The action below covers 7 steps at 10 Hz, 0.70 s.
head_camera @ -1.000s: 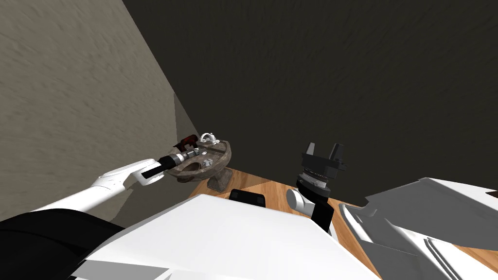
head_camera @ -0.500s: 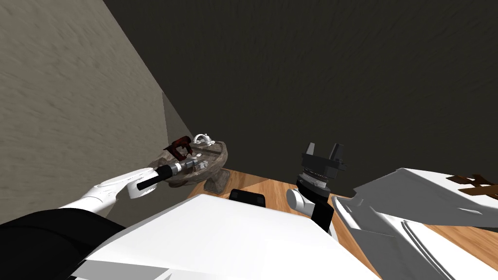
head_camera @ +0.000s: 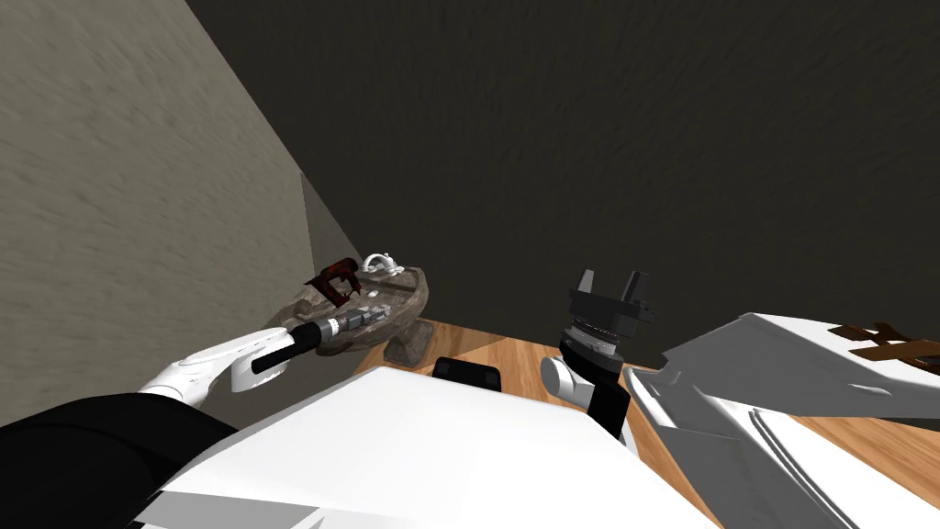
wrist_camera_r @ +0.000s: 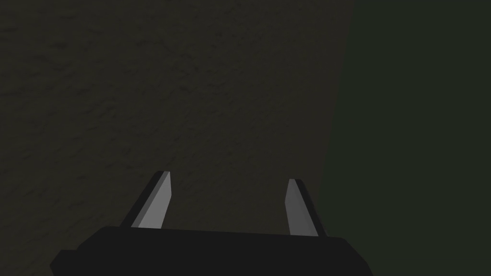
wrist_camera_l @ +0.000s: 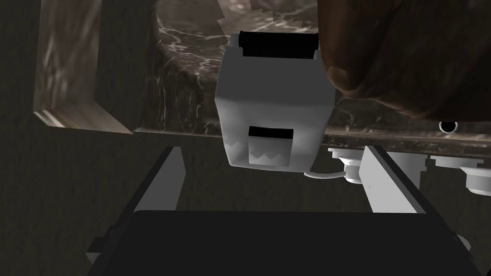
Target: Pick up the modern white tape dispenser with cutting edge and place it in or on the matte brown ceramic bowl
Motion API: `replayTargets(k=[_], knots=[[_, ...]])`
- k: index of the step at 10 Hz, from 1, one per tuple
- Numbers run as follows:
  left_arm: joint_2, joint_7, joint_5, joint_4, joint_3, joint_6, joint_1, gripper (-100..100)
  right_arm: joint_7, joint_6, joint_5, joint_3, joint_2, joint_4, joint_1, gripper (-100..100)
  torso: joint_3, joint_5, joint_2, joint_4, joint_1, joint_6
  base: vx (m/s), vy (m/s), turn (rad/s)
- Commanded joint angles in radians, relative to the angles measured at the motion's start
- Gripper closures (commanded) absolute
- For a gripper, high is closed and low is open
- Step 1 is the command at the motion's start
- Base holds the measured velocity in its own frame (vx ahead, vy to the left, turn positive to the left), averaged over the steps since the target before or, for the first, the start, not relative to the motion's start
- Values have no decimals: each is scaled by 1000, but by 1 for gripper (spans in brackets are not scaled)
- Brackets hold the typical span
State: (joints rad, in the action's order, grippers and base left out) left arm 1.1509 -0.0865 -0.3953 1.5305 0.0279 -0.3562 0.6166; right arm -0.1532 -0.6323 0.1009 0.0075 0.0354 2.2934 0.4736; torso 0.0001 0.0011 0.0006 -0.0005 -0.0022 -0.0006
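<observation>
- L gripper (wrist_camera_l: 272, 152): fingers apart, gripping nothing, reaching over marbled stand (head_camera: 411, 296).
- White tape dispenser (wrist_camera_l: 273, 96): on stand's top, near end btwn L fingertips, gap each side.
- Brown bowl (wrist_camera_l: 407, 52): just beside dispenser.
- R gripper (head_camera: 610, 278): raised above wood floor (head_camera: 496, 354), fingers apart, empty.

Marbled brown top (wrist_camera_l: 182, 72): white dispenser (wrist_camera_l: 273, 110), brown bowl (wrist_camera_l: 407, 57)

white left forearm (head_camera: 216, 354) with dark wrist (head_camera: 280, 351); right gripper (wrist_camera_r: 229, 177) has grey blade fingers (wrist_camera_r: 154, 206).
</observation>
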Motion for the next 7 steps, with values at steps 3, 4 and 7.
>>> replayTargets(k=[3,4,7], knots=[[-20,-9,-4,-18,10,2,-14,100,0,0,0,0,0,0,0,0,-1,0,-2,-1,0,0,27,4,-47],[-20,-8,-4,-18,9,2,-13,100,0,0,0,0,0,0,0,0,-1,0,-1,0,0,0,0,0,0],[-19,-9,-4,-18,9,2,-14,100,0,0,0,0,0,0,0,0,-1,1,-1,0,0,1,0,0,0]])
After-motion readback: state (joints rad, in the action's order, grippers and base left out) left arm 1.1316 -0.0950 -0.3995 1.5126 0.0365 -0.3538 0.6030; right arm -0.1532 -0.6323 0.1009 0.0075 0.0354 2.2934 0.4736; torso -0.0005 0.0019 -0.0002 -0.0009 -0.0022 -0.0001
